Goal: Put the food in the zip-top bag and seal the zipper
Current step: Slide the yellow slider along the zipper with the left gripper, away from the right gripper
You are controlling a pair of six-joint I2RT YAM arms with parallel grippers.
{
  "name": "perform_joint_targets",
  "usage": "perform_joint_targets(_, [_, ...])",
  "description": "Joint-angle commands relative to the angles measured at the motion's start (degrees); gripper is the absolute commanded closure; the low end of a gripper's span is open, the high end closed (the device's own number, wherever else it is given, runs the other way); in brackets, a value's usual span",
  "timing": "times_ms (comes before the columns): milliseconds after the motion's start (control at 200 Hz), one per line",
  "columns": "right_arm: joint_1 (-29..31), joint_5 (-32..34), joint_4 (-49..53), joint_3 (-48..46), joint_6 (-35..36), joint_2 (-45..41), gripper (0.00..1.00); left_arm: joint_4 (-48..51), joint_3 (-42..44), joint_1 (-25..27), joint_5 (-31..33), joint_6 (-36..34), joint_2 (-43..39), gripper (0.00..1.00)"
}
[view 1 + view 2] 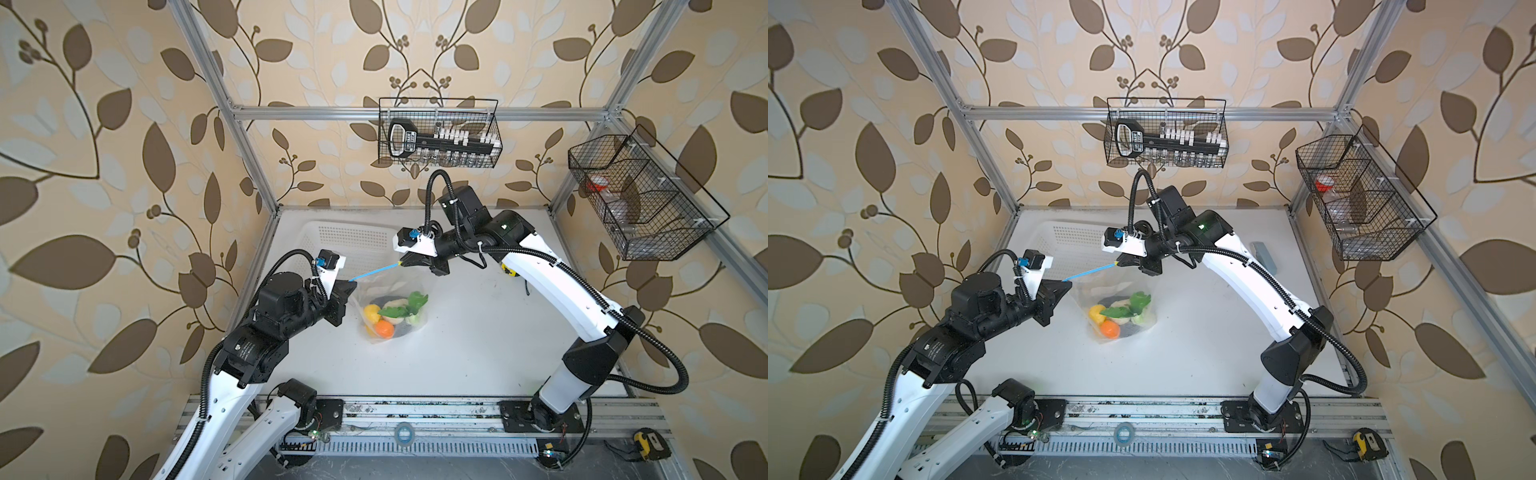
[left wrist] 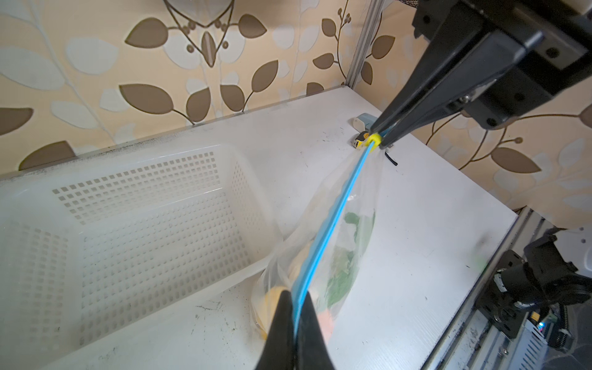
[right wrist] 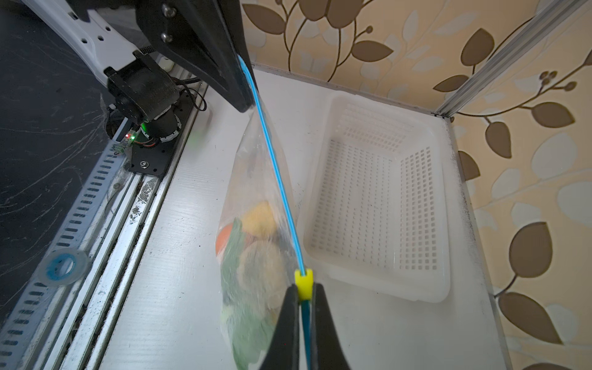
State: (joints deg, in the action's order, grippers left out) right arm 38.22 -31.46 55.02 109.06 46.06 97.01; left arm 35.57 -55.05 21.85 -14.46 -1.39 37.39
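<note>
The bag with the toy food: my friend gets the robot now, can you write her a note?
Left gripper: fingers shut on the zipper at its plain end.
Right gripper: fingers shut on it by the yellow slider.
Zip-top bag hangs between them, food inside; white basket holds none.
Left: check the zipper is shut end to end, then set the bag down.

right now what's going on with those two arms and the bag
The two arms hold the zip-top bag up between them by its zipper. The left gripper is shut on one end of the blue strip, the right gripper on the other, right by the yellow slider. The food is already inside the bag, and the white basket behind it holds nothing.
</note>
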Motion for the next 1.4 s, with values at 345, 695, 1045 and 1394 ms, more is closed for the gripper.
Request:
perform_joint_targets(345, [-1.5, 2.5, 0.4, -0.9, 0.1, -2.0, 0.97, 0.2, -0.1, 0.1, 8.8, -0.7, -1.8, 1.00])
perform_joint_targets(695, [-2.0, 2.9, 0.2, -1.3, 0.1, -2.7, 0.97, 0.9, -0.4, 0.1, 13.9, -1.2, -2.1, 1.00])
perform_joint_targets(1045, [-3.0, 2.7, -0.3, -2.2, 0.1, -3.4, 0.97, 1.5, -0.3, 0.1, 16.8, -1.4, -2.1, 1.00])
perform_joint_targets(1394, [-4.8, 1.8, -2.0, -4.5, -0.6, -5.0, 0.96, 1.4, 0.2, 0.1, 17.3, -2.1, -2.0, 1.00])
